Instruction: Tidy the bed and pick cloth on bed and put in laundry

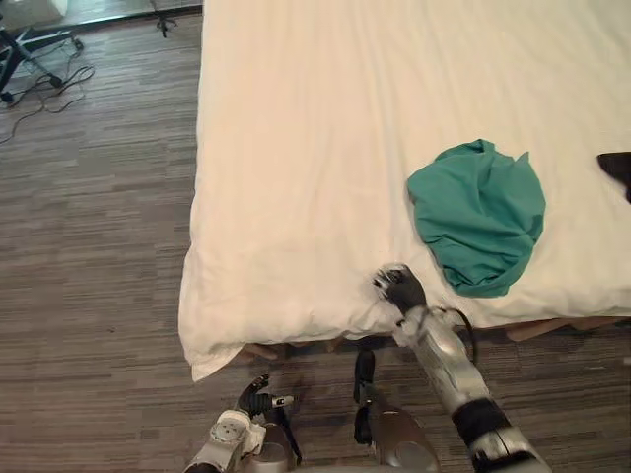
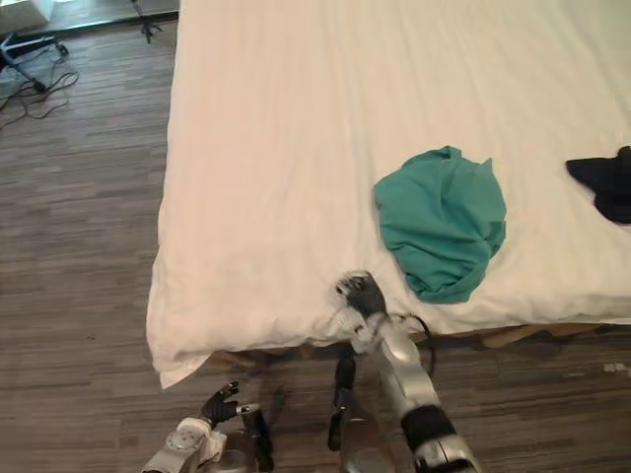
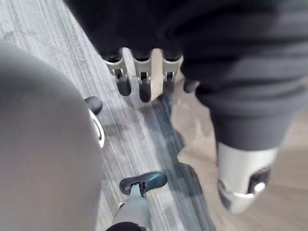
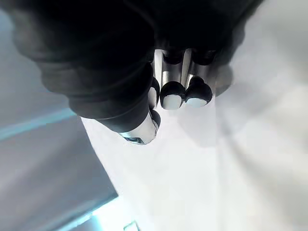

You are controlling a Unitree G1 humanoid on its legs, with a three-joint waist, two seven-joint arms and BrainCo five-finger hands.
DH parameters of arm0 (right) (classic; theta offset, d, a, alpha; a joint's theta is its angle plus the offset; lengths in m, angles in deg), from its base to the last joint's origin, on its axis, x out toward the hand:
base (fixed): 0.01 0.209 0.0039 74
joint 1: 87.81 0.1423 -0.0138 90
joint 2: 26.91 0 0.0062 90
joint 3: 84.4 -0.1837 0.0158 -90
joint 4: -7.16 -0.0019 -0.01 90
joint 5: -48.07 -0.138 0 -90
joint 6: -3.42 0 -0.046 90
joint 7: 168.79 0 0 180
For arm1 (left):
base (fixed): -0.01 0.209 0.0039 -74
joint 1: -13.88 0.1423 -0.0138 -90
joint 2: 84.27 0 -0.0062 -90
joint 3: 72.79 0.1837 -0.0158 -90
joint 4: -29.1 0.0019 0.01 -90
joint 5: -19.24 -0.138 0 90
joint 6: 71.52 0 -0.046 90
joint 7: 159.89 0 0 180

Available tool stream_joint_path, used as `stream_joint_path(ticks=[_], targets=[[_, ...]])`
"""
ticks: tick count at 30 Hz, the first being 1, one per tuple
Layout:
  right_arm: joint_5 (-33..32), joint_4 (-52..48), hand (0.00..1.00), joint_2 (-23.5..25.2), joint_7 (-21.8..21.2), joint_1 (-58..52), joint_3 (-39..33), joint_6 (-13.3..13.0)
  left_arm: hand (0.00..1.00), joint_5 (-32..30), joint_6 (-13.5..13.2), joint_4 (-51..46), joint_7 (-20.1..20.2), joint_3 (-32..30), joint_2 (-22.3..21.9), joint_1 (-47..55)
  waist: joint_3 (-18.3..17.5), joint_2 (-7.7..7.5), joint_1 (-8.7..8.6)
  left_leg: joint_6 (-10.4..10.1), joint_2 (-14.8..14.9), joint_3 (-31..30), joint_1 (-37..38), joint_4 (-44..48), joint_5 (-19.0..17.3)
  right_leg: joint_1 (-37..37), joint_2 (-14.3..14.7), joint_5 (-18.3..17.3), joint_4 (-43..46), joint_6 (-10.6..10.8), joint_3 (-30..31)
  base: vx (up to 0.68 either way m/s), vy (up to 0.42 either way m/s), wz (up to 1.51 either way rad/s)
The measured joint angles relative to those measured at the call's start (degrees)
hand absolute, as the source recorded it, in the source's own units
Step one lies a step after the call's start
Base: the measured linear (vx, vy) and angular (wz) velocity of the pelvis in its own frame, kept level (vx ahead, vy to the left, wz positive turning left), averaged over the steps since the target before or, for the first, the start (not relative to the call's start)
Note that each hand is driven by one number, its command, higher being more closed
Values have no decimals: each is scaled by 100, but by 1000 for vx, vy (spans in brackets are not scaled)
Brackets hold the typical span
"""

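Observation:
A white sheet (image 1: 315, 148) covers the bed. A crumpled teal cloth (image 1: 480, 215) lies on it near the front edge, right of the middle. A dark cloth (image 2: 603, 183) lies at the bed's right side. My right hand (image 1: 400, 289) is at the front edge of the sheet, a hand's width left of the teal cloth and apart from it. Its fingers (image 4: 172, 98) are curled over the white sheet, with no cloth caught between them and the thumb (image 4: 140, 130). My left hand (image 1: 254, 397) hangs low over the floor in front of the bed, its fingers (image 3: 124, 85) relaxed and holding nothing.
Striped wood-look floor (image 1: 89, 256) runs along the bed's left side and front. The sheet's corner (image 1: 202, 355) droops at the front left. A beige-brown bed skirt shows under the front edge. A chair base and cables (image 1: 35, 59) stand at the far left.

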Motion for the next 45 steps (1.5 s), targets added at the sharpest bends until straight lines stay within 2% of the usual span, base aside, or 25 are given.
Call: stream_joint_path(ticks=[1,2,7,10,13,17,20,22,25,27,28,29,30,32,34,35,36,37,38,39,40,41,43,44,45], targets=[[61,354,100,47,283,-497,-414,115,0,-53,-2,0,-7,-4,33,12,-23,-50,-61,0,-26,90,67,13,-64,2,-4,6,0,-8,98,103,107,-31],[73,765,0,54,461,-742,-647,198,0,-105,-2,1,-16,-14,64,37,-43,-83,-129,19,-37,152,73,18,-96,6,-7,6,0,-8,134,89,94,-30],[99,3109,0,46,1365,-1709,-2488,156,0,-91,-11,-2,-96,-313,327,118,-104,-172,-440,15,-109,574,352,10,-176,46,-18,1,2,7,464,82,73,-38],[314,3458,0,122,1598,-2081,-3068,26,0,-80,-4,-43,-97,-448,445,117,-161,-202,-623,16,-136,745,489,14,-177,89,-11,-1,1,19,605,4,11,-31],[493,3607,0,337,1428,-2164,-3364,22,0,-82,80,-43,-85,-435,431,119,-260,-189,-666,9,-123,854,519,8,-208,88,14,-1,0,19,665,-43,-2,-12],[498,3547,0,566,656,-2027,-3247,-20,0,-104,242,20,-87,-383,262,367,-451,-74,-615,71,-70,1101,645,389,-601,86,209,-91,-2,62,1110,-66,0,-46],[507,3472,0,531,392,-1863,-2723,-62,0,-36,209,-78,-113,-665,169,611,-529,-177,-514,483,149,187,-34,2407,-800,-37,227,-91,213,31,1724,-80,-19,-108],[495,2928,0,261,313,-1716,-2176,-183,0,-23,152,-133,-357,-886,26,709,-509,67,-420,669,215,-1350,-677,4291,-748,-336,658,-223,784,-27,2534,-62,89,-208],[389,2573,0,261,376,-1634,-1837,-303,0,2,155,-24,-463,-869,22,759,-519,192,-421,960,167,-1957,-819,4954,-1143,-622,1096,-207,1064,-55,2876,-184,201,-158],[241,2633,0,363,483,-1617,-1793,-365,0,12,182,64,-529,-835,81,606,-507,40,-436,986,-63,-2049,-587,4633,-1598,-809,1216,-34,1100,63,3074,-264,235,-126],[317,2756,0,433,496,-1548,-1815,-491,0,29,237,54,-563,-793,93,530,-487,-23,-442,922,-163,-1803,-195,3981,-1928,-962,1205,-139,1090,43,2953,-305,278,-143],[485,2743,0,639,569,-1395,-1806,-707,0,51,301,68,-531,-697,184,372,-341,-375,-433,809,-436,-1206,406,2814,-2040,-1075,768,-386,1115,-177,1897,-293,276,-157],[591,2653,0,723,602,-1398,-1776,-838,0,59,305,72,-531,-646,264,298,-274,-470,-404,730,-570,-1005,672,2354,-1995,-1099,542,-466,1103,-180,1392,-233,223,-165],[900,2688,0,688,863,-1239,-1557,-1091,0,50,296,-6,-583,-551,292,143,-275,-488,-359,716,-628,-32,1332,1111,-2006,-1288,109,-671,1575,-263,-480,-137,123,-172],[920,2898,0,657,1030,-1094,-1553,-1058,0,56,347,-8,-565,-573,328,52,-293,-434,-317,715,-544,383,1356,1148,-2005,-1164,87,-789,2646,-528,-939,-70,45,-143],[908,3000,0,558,1060,-1045,-1550,-1016,0,54,377,-7,-536,-619,344,57,-292,-416,-248,719,-598,560,1330,1471,-1996,-1019,100,-841,2902,-805,-968,-157,61,-152],[901,2930,0,424,1011,-977,-1399,-1021,0,24,438,18,-461,-659,391,62,-330,-568,-179,958,-678,467,986,2315,-1769,-992,104,-474,2644,-1285,-854,-230,47,-160],[903,2979,0,396,921,-882,-1360,-1054,0,20,456,79,-421,-649,445,56,-334,-643,-125,1321,-688,127,552,2759,-1904,-740,152,-106,1887,-939,-346,-315,1,-115],[892,3080,0,294,816,-668,-1566,-1056,0,18,450,132,-400,-633,409,-114,-282,-339,-119,1323,-299,-11,209,1934,-1665,-587,190,-489,2077,-708,-278,-178,-23,-69],[864,3149,0,201,790,-546,-1591,-1020,0,17,434,59,-385,-615,360,-105,-274,-321,-79,815,-314,-109,340,1794,-1602,-711,-12,-1110,2968,-691,-485,-91,17,-75],[865,3179,0,131,612,-368,-1545,-1019,0,15,477,69,-323,-553,351,-63,-310,-141,-166,817,-274,125,438,1779,-1599,-636,-649,-1971,4355,-570,-762,-6,24,-66],[866,3183,0,143,533,-374,-1530,-1016,0,16,483,92,-318,-549,341,-49,-354,-100,-163,816,-243,140,432,1788,-1598,-559,-802,-2043,4482,-517,-752,-1,-58,-60],[871,3187,0,260,310,-415,-1408,-1018,0,20,485,135,-322,-552,340,78,-491,-149,-130,716,-170,258,421,1798,-1545,-179,-1228,-1953,4222,-114,-404,13,-147,-47],[974,3256,0,420,173,-436,-1363,-1022,0,20,499,189,-330,-553,490,112,-583,-291,-123,515,-96,346,393,1713,-1407,120,-1079,-1909,3315,235,-213,19,-200,-58],[982,3304,0,426,128,-435,-1330,-1040,0,16,496,218,-332,-548,486,114,-631,-257,-107,464,-32,410,393,1589,-1323,191,-959,-1831,2972,216,-259,56,-314,-100]])
